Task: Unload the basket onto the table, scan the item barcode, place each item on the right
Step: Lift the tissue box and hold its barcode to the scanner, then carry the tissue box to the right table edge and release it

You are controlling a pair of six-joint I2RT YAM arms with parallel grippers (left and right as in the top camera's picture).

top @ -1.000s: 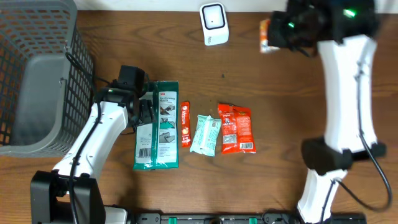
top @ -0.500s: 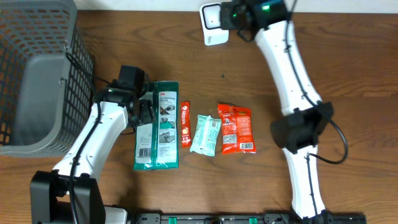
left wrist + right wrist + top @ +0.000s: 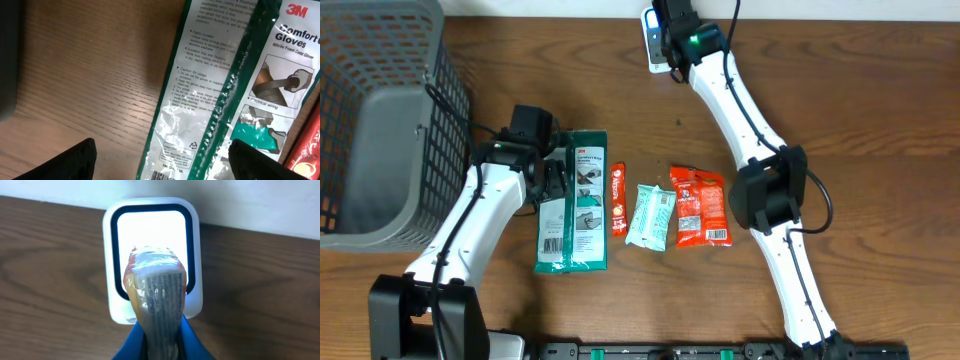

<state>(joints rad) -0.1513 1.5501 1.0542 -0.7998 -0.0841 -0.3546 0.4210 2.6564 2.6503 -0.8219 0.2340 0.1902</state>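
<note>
The right fingers (image 3: 132, 345) are clenched on the lower end of a small snack packet (image 3: 155, 287), holding it upright just in front of the lit window of the white scanner (image 3: 107, 280). The printed strip of the packet faces the wrist camera, so the barcode may not yet be turned to the light; that is a judgement, since the far side is hidden. The left fingers (image 3: 75, 160) are spread wide and grasp nothing, hanging over the edge of a glove packet (image 3: 215, 75), seemingly waiting their turn. The table (image 3: 840, 100) is dark wood grain. A grey plastic basket (image 3: 380, 120) sits at its left, and a row of other packets (image 3: 700, 205) lies mid-table. A pale wall (image 3: 250, 200) runs behind the scanner.
</note>
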